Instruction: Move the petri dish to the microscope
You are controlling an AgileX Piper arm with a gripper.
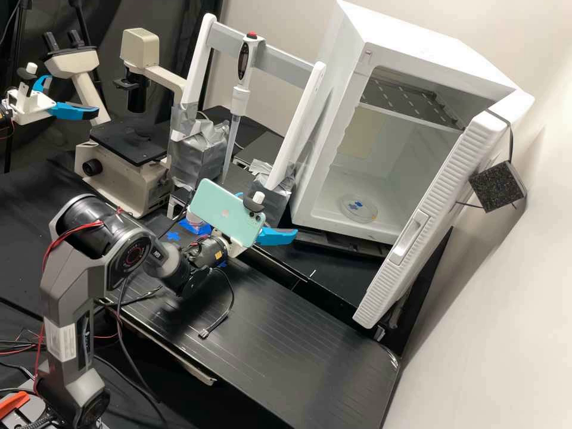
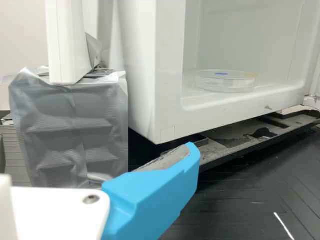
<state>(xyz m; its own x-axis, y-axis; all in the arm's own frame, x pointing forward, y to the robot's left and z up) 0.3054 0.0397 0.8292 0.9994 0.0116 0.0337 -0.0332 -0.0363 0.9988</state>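
The microscope [image 1: 128,173] stands toward the surface's [image 1: 30,196] far left corner, partly behind a taped stand [image 1: 199,155]. A phone [image 1: 223,211] covers most of one finger of my spread tool [image 1: 267,213]. The dish [image 1: 359,208] lies near the incubator [image 1: 333,59] floor's front edge; whether its blue mark [image 1: 356,205] sits on or under it, I can't tell.
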